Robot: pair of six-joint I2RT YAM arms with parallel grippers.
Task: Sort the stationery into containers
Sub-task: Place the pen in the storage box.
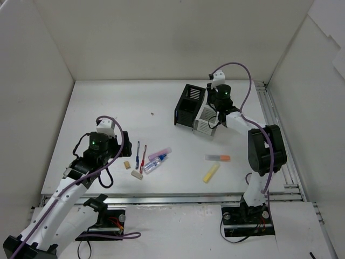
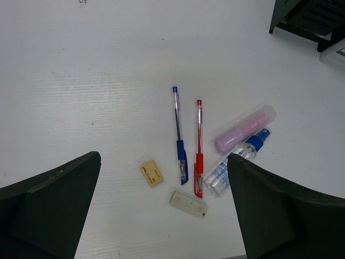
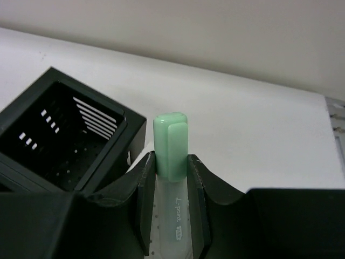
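Green marker [image 3: 170, 135], right gripper [image 3: 171, 163], maybe over white box [image 1: 204, 124].

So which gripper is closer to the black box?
Right. The right gripper hangs just beside the black box, gripping a green-capped marker; the left gripper hovers open over the pens, well away from it.

Bright, even overhead light; soft, faint shadows.

faint print along the barrel of the green-capped marker [image 3: 171, 181], not legible, orange mark on the beige eraser [image 2: 151, 173], unreadable too
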